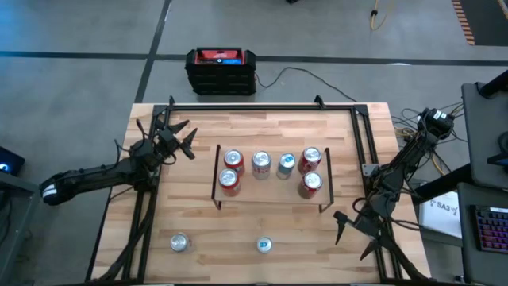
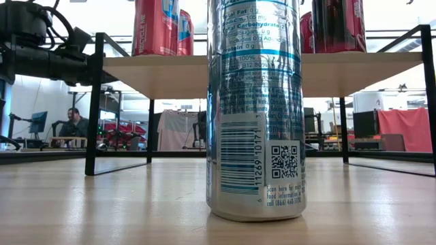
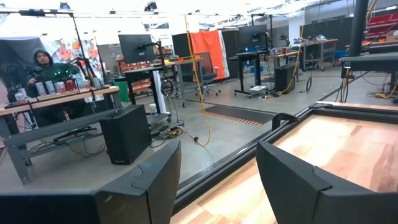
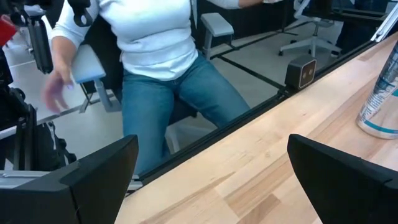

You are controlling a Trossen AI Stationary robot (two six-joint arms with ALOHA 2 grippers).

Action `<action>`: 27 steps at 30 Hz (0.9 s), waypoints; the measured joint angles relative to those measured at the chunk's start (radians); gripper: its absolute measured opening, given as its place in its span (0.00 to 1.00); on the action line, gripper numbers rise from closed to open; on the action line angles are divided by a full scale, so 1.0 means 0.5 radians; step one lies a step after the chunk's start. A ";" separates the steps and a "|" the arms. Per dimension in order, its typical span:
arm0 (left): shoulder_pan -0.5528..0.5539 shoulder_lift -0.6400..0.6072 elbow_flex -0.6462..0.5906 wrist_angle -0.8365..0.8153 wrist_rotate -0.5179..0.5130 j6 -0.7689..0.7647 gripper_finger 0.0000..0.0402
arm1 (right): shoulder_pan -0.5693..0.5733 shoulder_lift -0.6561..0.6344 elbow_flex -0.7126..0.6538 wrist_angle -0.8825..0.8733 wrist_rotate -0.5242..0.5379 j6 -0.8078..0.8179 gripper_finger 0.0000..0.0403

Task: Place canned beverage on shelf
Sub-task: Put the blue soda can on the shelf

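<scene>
Upright silver-and-blue beverage can (image 1: pixel 264 245) stands on the wooden counter (image 1: pixel 198 254) at six o'clock of the light-wood shelf (image 1: pixel 270 189), nine o'clock of the nearer right gripper (image 1: pixel 355 235), jaws spread wide, empty.

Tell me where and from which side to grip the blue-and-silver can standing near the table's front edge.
Grip the blue-and-silver can around its mid-body, fingers on opposite sides of the round wall. It stands upright with bare table all around. The right tool hangs open beside it, nearer than the left tool, so a level approach from the right looks likely best.
</scene>
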 joint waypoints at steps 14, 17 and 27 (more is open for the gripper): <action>0.001 0.001 0.000 0.008 0.000 0.004 0.49 | 0.000 0.000 0.001 0.000 0.001 0.000 0.99; 0.001 0.001 0.001 0.014 0.000 -0.081 0.49 | 0.000 0.000 0.002 0.000 0.001 0.002 0.99; -0.002 0.000 0.037 0.004 0.186 -0.499 0.49 | 0.000 0.000 0.003 0.000 0.002 0.002 0.99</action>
